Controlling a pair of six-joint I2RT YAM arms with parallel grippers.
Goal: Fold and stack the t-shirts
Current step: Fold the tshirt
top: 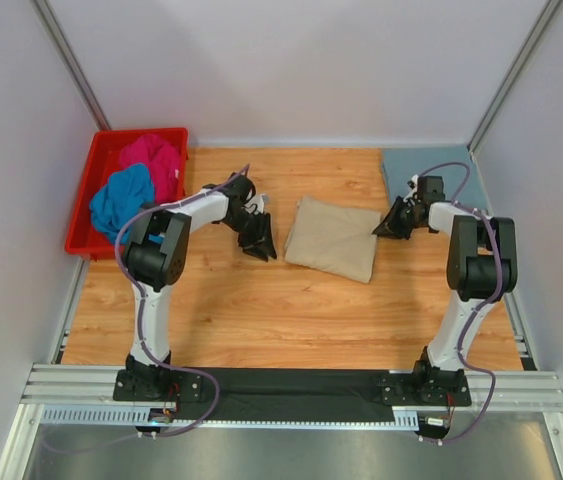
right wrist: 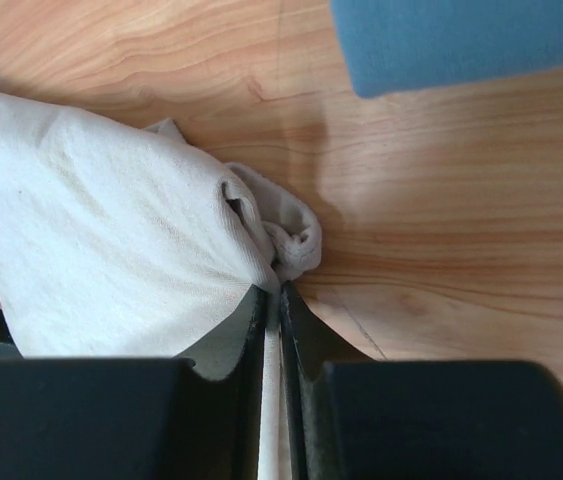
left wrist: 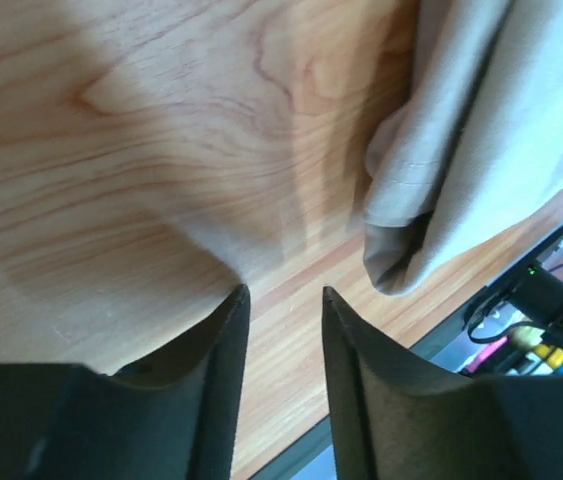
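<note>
T-shirts (top: 333, 238) like these are light, limp cloth that will sag and slide on wood, so they are best pinched at a corner or hem. At far left the bin (top: 81, 205) holds the magenta shirt (top: 156, 160) and the blue shirt (top: 121, 200) in a heap. The left gripper (left wrist: 283, 295) hangs with its fingers apart and empty over bare desk (top: 261, 310), just beside the beige shirt (left wrist: 501, 130), which lies folded mid-desk. The right gripper (right wrist: 273, 290) is clamped on that shirt's right corner. The grey-blue shirt (top: 416, 168) lies folded in the far right corner, and both arms crowd the beige one.

Wooden table (top: 261, 310) with folded beige t-shirt (top: 333, 238), grey-blue t-shirt (top: 406, 168), red bin (top: 141, 133).
</note>
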